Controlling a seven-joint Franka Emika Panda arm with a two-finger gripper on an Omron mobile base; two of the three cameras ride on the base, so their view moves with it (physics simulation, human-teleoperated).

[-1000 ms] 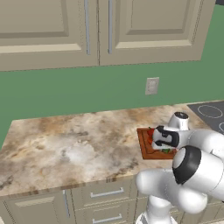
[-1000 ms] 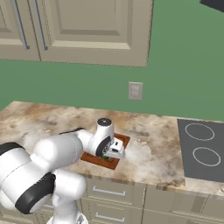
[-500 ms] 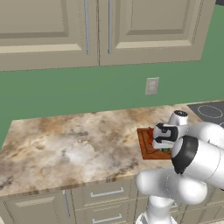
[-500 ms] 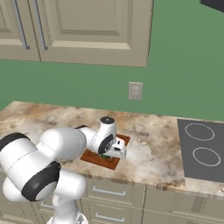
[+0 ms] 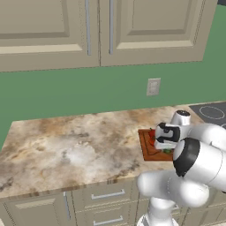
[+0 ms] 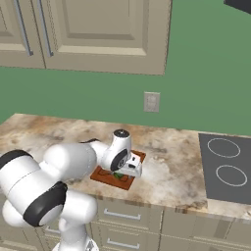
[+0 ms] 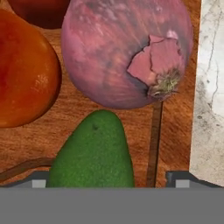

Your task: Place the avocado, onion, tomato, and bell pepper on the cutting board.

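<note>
Four foods lay together on your board [image 7: 170, 127], and the hand camera looked straight down on them from very close. You would have found the avocado [image 7: 94, 153] nearest the pincer [image 7: 109, 180], green and egg-shaped, resting on the wood between the two dark fingertips [image 7: 39, 179]. Those tips stood wide apart at either side of the fruit and did not press it, so the pincer was released and grasped nothing.

Just past the avocado sat the onion [image 7: 127, 52], pinkish-purple with a torn patch of skin and a dry root tuft, touching or nearly touching the avocado's narrow end. Beside the onion was the tomato [image 7: 24, 72], orange-red and smooth. Beyond the tomato, at the frame's edge, a sliver of deeper red showed, which was the pepper [image 7: 39, 11]. A dark groove ran along the board near its rim, and pale marbled counter [image 7: 210, 87] lay just past that rim.

From the left base camera, you saw the board [image 5: 145, 143] as a reddish-brown rectangle near the counter's front edge, partly covered by the white hand. From the right base camera, the board [image 6: 103, 175] lay under the hand, with a speck of green, the avocado [image 6: 118, 174], beneath it. A dark cooktop [image 6: 225, 166] lay well apart, and a wall outlet [image 6: 151, 101] sat on the green wall behind.
</note>
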